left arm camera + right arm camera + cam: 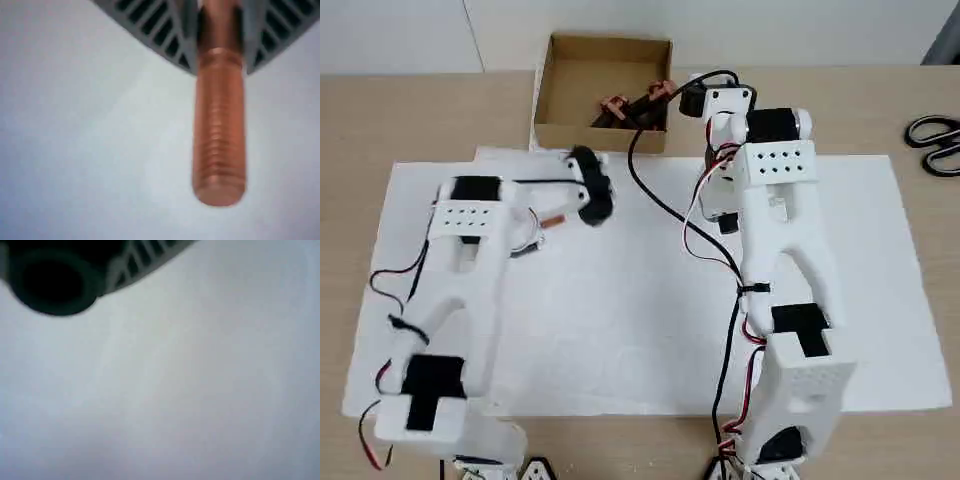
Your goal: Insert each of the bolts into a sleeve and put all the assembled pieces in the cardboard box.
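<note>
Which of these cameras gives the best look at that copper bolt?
The left wrist view: the bolt hangs close up, threads plain, clamped in the left gripper. The high view shows it as a small stub over the white sheet. The right wrist view faces a black sleeve instead.

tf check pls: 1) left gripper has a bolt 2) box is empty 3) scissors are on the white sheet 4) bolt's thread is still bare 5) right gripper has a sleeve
1. The left gripper holds a bolt: true.
2. The box is empty: false. Several assembled pieces lie in it.
3. The scissors are on the white sheet: false. They lie on the bare table, beyond the sheet's right edge.
4. The bolt's thread is bare: true, no sleeve on it.
5. The right gripper has a black sleeve: true.
</note>
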Controlling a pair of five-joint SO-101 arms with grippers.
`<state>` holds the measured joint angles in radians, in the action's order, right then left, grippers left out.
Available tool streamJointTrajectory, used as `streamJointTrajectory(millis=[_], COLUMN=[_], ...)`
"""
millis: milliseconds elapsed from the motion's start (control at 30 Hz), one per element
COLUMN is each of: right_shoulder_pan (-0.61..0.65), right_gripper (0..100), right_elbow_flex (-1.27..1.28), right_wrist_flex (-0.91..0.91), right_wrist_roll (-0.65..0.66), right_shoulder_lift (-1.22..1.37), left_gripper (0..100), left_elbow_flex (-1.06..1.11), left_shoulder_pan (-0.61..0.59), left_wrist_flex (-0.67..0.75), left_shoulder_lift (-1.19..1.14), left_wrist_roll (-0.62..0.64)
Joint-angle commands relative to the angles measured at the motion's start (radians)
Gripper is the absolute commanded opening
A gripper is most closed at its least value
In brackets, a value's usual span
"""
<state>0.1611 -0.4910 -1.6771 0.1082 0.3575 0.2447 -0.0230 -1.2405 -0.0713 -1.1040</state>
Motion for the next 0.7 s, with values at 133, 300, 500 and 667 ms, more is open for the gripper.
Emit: streamJointTrajectory(millis=[133,300,500,667], right_shoulder_pan=[-0.005,-0.005,-0.002,-0.002], right_gripper=[0.7,0.7,0.7,0.7], right_elbow_flex=[-0.003,-0.003,-0.003,-0.003], right_wrist_flex=[0.004,0.004,0.004,0.004], right_wrist_roll=[0.006,0.006,0.006,0.006], right_shoulder_lift=[-0.047,-0.045,-0.045,-0.045], left_gripper=[6,8,8,8], left_elbow_flex=[-0.008,-0.008,-0.09,-0.266], left_shoulder_pan=[0.025,0.025,0.017,0.034], left_wrist_flex=[0.063,0.063,0.058,-0.038], left_shoulder_lift=[-0.074,-0.078,-0.078,-0.061], left_wrist_roll=[-0.018,0.017,0.189,0.706])
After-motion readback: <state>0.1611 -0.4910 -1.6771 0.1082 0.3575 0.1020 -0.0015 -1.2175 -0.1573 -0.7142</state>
